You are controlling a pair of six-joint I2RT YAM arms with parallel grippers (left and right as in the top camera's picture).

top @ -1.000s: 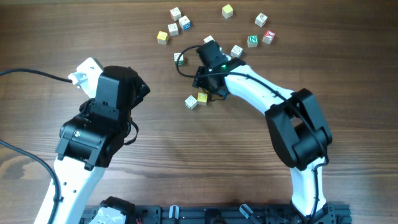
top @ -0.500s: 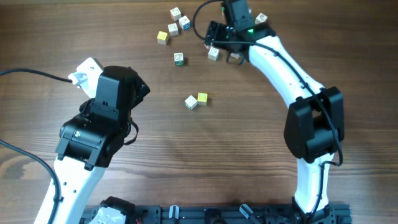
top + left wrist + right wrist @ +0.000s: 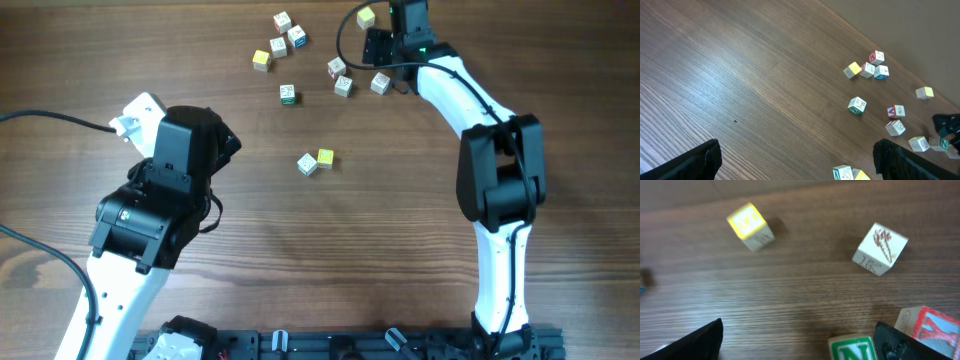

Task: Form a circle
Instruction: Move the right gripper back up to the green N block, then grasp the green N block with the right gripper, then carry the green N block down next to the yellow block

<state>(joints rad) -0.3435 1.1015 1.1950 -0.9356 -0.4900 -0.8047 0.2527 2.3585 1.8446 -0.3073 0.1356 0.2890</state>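
Dark wood-grain table (image 3: 250,250) is filling every view, and we are reading it from left to right. At the left, the left arm (image 3: 150,215) is standing over bare wood, and the left gripper (image 3: 797,147) is holding its fingers wide apart with nothing between them. Toward the far edge, a cluster of four loose cubes (image 3: 280,40) is lying: one red-marked, one blue, one white, one yellow. Just below it, a green-edged cube (image 3: 288,94) is lying alone. At the middle of the table, a white cube (image 3: 308,164) and a yellow cube (image 3: 325,158) are sitting just beside each other; we cannot tell whether they are touching. We are noting that the circle is not yet formed, since this pair is lying well apart from every other cube. Further right, three pale cubes (image 3: 343,87) are lying loose near the far edge. The right arm (image 3: 500,180) is reaching over them, and the right gripper (image 3: 799,330) is holding its fingers apart, clamping nothing. In the right wrist view, the green "N" cube (image 3: 852,349) is lying on the wood close to one finger, with a red "Y" cube (image 3: 927,330) just beside it. Beyond them, a yellow-topped cube (image 3: 750,226) and a white cube with an orange drawing (image 3: 880,249) are lying well apart.
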